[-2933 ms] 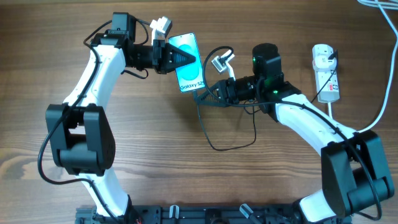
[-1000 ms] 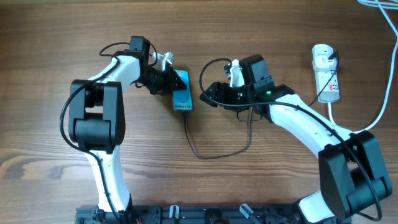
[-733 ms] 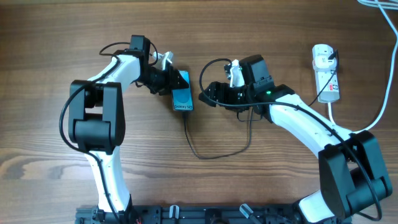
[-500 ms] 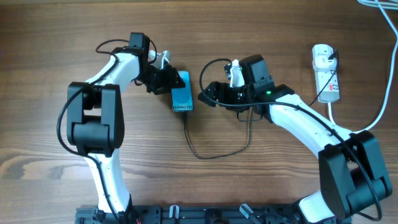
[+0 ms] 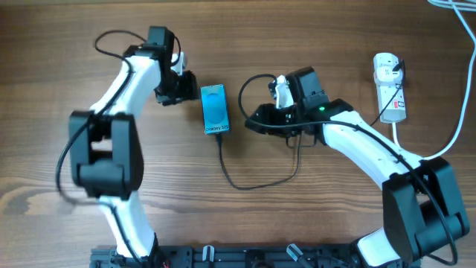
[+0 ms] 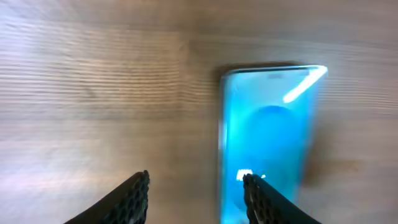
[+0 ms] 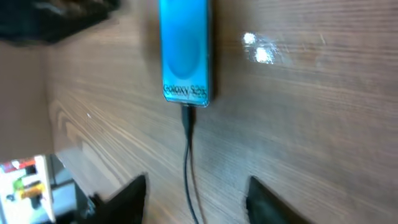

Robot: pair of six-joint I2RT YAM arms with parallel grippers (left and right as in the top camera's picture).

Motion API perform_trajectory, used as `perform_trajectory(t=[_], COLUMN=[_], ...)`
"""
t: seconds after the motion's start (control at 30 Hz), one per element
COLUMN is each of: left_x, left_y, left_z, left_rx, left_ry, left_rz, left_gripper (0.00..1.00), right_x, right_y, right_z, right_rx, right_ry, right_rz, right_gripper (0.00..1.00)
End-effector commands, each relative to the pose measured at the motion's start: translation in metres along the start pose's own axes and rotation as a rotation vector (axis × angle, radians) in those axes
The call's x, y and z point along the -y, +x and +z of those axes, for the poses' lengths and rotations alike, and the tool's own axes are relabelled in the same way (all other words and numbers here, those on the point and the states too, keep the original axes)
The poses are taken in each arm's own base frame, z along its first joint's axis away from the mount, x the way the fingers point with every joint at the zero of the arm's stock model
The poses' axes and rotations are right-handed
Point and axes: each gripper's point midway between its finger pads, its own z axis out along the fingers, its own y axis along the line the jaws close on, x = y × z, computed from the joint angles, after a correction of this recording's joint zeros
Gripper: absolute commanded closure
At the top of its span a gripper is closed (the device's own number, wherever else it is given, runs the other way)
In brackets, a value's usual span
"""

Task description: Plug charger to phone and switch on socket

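The left arm rises along the left of the overhead frame and bends right at the top, so the left gripper points right and sits just beside the phone's upper left corner; its jaws stand apart with bare wood and the phone's left edge between them in the left wrist view. The right arm sweeps from the lower right up and leftward, and the right gripper points left, near the phone's right side but clear of it, jaws apart and holding nothing. The phone lies flat on the wooden surface at upper centre, screen lit, its long axis running top to bottom, the "Galaxy" end toward the bottom. There the charger is plugged in, looping down and right. The socket lies at upper right, also lengthwise top to bottom
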Motion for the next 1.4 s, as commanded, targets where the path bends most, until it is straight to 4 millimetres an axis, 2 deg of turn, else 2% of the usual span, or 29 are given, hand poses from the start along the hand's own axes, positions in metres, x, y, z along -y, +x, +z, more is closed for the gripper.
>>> perform_trajectory(t=[0.0, 0.1, 0.17, 0.2, 0.23, 0.3, 0.4, 0.47, 0.53, 0.63, 0.83, 0.9, 0.97, 1.2, 1.37], left_x=[0.022, 0.036, 0.043, 0.044, 0.048, 0.05, 0.05, 0.05, 0.05, 0.05, 0.05, 0.05, 0.05, 0.05, 0.05], left_y=[-0.022, -0.021, -0.017, -0.015, -0.012, -0.008, -0.007, -0.007, -0.007, -0.007, -0.008, -0.008, -0.007, -0.007, -0.007], left_z=[-0.096, -0.154, -0.187, -0.194, -0.212, -0.225, -0.228, -0.227, -0.227, -0.227, -0.227, -0.227, -0.227, -0.227, -0.227], left_rx=[0.238, 0.372, 0.448, 0.464, 0.505, 0.537, 0.543, 0.542, 0.542, 0.542, 0.542, 0.542, 0.542, 0.542, 0.542], left_ry=[0.04, 0.077, 0.097, 0.102, 0.112, 0.12, 0.122, 0.121, 0.122, 0.121, 0.121, 0.121, 0.121, 0.121, 0.121], left_rz=[0.01, 0.027, 0.046, 0.05, 0.059, 0.067, 0.069, 0.068, 0.069, 0.068, 0.069, 0.069, 0.068, 0.068, 0.068], left_gripper=[0.46, 0.45, 0.41, 0.37, 0.3, 0.18, 0.0, 0.0, 0.0, 0.0, 0.0, 0.0, 0.0, 0.0, 0.0], right_x=[-0.012, -0.01, -0.008, -0.006, -0.003, 0.005, 0.027, 0.044, 0.073, 0.112, 0.188, 0.204, 0.218, 0.29, 0.33], right_y=[-0.031, -0.044, -0.053, -0.057, -0.063, -0.067, -0.074, -0.078, -0.082, -0.085, -0.084, -0.089, -0.094, -0.108, -0.114], right_z=[-0.039, -0.069, -0.089, -0.097, -0.109, -0.128, -0.159, -0.182, -0.211, -0.246, -0.302, -0.31, -0.31, -0.282, -0.251], right_rx=[0.089, 0.107, 0.131, 0.146, 0.172, 0.212, 0.273, 0.317, 0.378, 0.448, 0.583, 0.615, 0.624, 0.592, 0.563], right_ry=[0.053, 0.114, 0.13, 0.146, 0.166, 0.19, 0.232, 0.253, 0.288, 0.331, 0.504, 0.526, 0.531, 0.546, 0.541], right_rz=[-0.08, -0.085, -0.075, -0.066, -0.069, -0.048, -0.006, 0.041, 0.108, 0.208, 0.367, 0.386, 0.4, 0.477, 0.521], right_gripper=[0.69, 0.93, 0.96, 0.96, 0.96, 0.95, 0.96, 0.96, 0.96, 0.96, 0.96, 0.96, 0.96, 0.96, 0.96])
